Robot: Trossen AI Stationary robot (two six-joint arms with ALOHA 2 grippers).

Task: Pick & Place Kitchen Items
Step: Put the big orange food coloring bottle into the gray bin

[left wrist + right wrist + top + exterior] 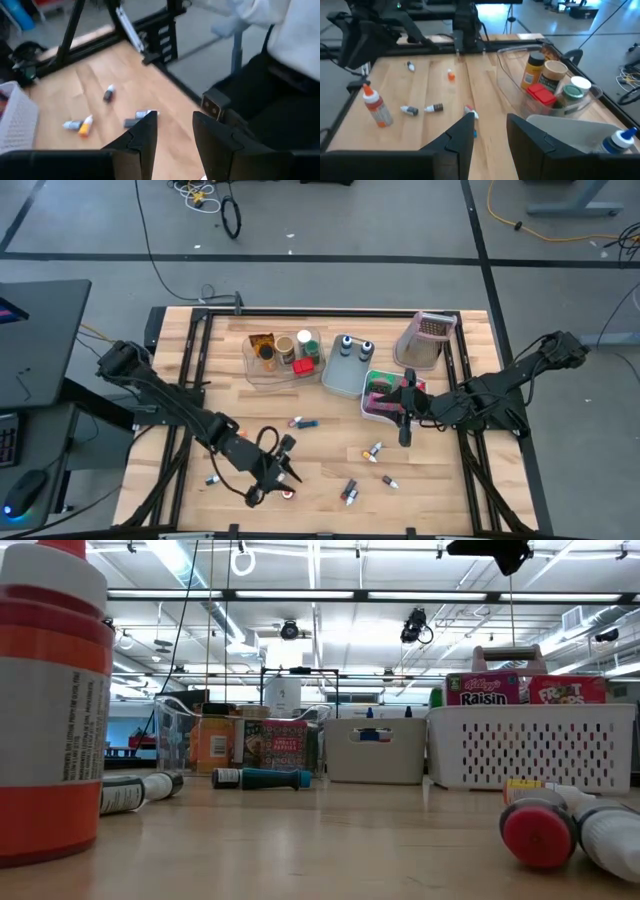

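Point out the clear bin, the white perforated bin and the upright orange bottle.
clear bin (580, 107): right wrist view, near rim.
white perforated bin (530, 745): low view, front wall.
upright orange bottle (376, 107): right wrist view, body.

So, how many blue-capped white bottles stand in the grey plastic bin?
2. One blue-capped white bottle stands in the grey plastic bin nearer the clear plastic bin, the other beside it. More may lie hidden inside.

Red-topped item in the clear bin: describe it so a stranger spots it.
In the high view, find the clear bin left of the grey bin. The red-topped item sits at its lower right there. It alone is red; its neighbours have green, white and tan tops.
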